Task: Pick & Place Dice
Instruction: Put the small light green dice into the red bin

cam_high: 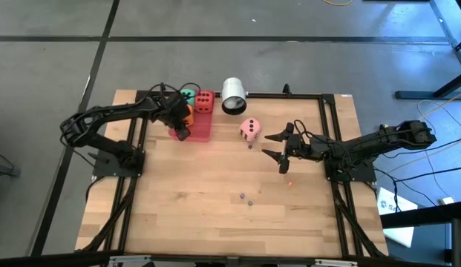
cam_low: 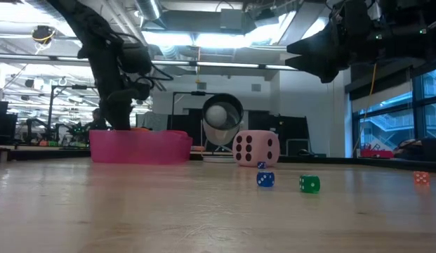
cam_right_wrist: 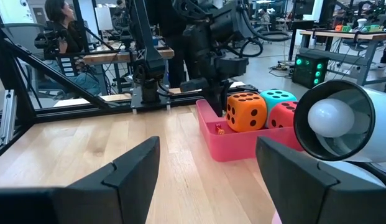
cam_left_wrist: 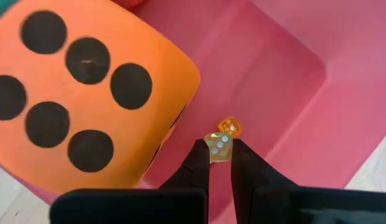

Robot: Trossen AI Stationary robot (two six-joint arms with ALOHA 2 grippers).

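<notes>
Yellow small die [cam_left_wrist: 219, 147] pinched in left claw [cam_left_wrist: 220, 149], over pink tray [cam_left_wrist: 292, 81], no readable writing

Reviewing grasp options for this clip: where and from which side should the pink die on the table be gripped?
Grip the pink die across two opposite flat side faces, coming down from above. It sits upright on the wood, close to a small blue die but clear of the pink tray and the white cylinder, so its sides look reachable. The open right gripper hovers nearest.
</notes>
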